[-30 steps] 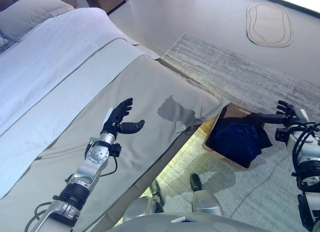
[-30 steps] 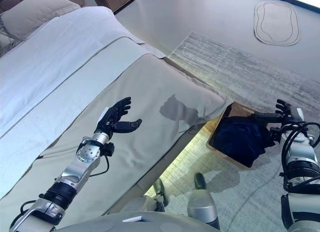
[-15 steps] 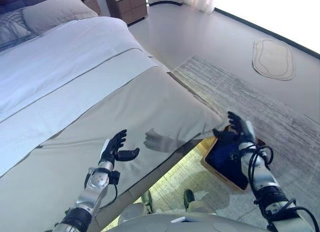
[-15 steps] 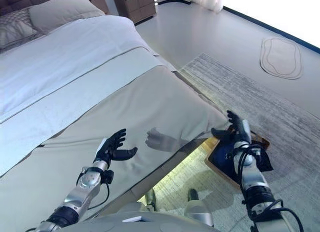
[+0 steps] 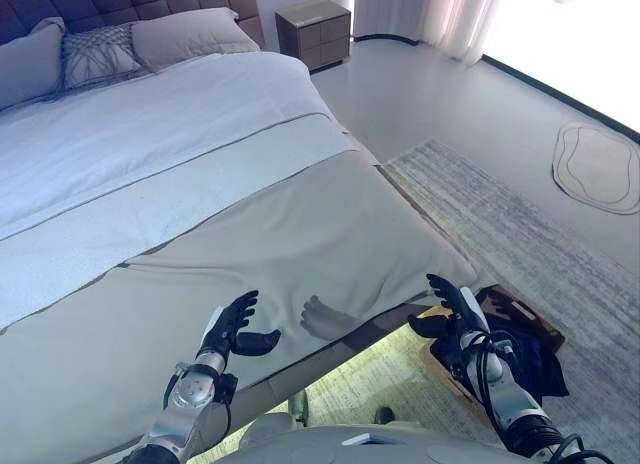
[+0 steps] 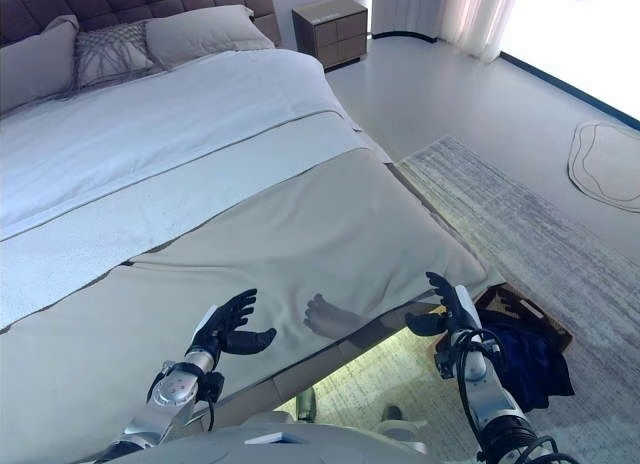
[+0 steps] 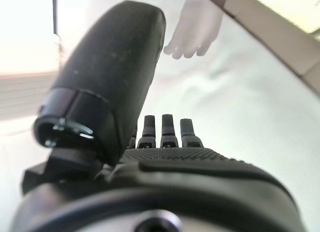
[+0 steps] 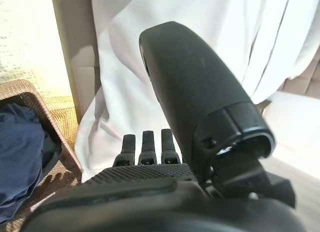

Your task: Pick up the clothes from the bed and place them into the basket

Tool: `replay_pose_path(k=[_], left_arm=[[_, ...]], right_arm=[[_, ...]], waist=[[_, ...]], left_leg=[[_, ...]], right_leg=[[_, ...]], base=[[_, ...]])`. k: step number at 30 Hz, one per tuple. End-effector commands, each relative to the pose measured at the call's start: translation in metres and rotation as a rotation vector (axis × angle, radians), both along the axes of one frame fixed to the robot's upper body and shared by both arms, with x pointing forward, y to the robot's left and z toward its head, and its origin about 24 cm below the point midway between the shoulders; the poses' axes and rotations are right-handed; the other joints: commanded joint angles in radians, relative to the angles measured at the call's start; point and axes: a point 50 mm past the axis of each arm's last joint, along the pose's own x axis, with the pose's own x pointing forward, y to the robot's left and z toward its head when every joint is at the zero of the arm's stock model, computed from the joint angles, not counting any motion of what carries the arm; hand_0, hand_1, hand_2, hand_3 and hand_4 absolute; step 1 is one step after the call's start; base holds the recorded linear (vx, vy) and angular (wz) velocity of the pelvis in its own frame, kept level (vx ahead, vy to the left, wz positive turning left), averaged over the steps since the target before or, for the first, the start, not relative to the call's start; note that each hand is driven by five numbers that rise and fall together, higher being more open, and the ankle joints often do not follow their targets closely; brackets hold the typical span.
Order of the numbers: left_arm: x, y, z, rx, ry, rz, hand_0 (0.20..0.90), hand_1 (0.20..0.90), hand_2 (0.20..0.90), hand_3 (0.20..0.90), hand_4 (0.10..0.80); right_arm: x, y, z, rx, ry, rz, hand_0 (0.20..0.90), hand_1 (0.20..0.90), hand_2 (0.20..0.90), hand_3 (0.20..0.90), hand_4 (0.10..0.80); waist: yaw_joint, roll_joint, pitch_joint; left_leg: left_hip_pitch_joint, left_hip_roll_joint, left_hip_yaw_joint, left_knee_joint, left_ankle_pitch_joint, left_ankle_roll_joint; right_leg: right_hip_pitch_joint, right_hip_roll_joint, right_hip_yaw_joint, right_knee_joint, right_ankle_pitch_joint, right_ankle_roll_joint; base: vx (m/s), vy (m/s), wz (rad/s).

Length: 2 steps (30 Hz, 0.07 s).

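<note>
Dark blue clothes (image 5: 530, 359) lie in a brown wicker basket (image 5: 520, 312) on the rug by the bed's foot corner; they also show in the right wrist view (image 8: 20, 157). My left hand (image 5: 232, 329) is open and empty above the beige cover of the bed (image 5: 300, 214). My right hand (image 5: 455, 309) is open and empty beside the bed's corner, just left of the basket. In the left wrist view my left hand (image 7: 165, 137) has straight fingers over the cover. In the right wrist view my right hand (image 8: 145, 152) has straight fingers facing the hanging cover.
Pillows (image 5: 180, 39) lie at the headboard. A nightstand (image 5: 315, 32) stands beyond the bed. A grey rug (image 5: 530, 244) covers the floor on the right, with a small oval mat (image 5: 600, 169) farther off.
The camera has tilted up, showing more of the bed. My right hand has drawn back from over the basket toward the bed's corner. My left hand stays open above the cover.
</note>
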Motion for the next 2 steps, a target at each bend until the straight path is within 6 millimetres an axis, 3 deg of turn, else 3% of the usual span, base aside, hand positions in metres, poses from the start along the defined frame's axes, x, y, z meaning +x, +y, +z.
replay_pose_path(k=[1, 2], left_arm=[[0.0323, 0.0104, 0.0237, 0.053, -0.162, -0.030, 0.900, 0.900, 0.900, 0.900, 0.800], [0.0331, 0.0114, 0.0241, 0.059, -0.165, -0.031, 0.900, 0.900, 0.900, 0.900, 0.800]], right_arm=[[0.0294, 0.0045, 0.0221, -0.046, -0.138, 0.054, 0.900, 0.900, 0.900, 0.900, 0.800], [0.0291, 0.0048, 0.0215, -0.044, -0.134, 0.056, 0.900, 0.900, 0.900, 0.900, 0.800]], waist=[[0.034, -0.023, -0.004], [0.036, -0.024, -0.003]], left_leg=[[0.056, -0.022, -0.042, 0.056, -0.142, 0.000], [0.055, -0.023, -0.044, 0.056, -0.142, 0.001]], right_leg=[[-0.017, 0.015, -0.072, 0.091, -0.085, -0.026], [-0.017, 0.014, -0.075, 0.092, -0.085, -0.026]], base=[[0.011, -0.011, 0.15], [0.008, -0.011, 0.14]])
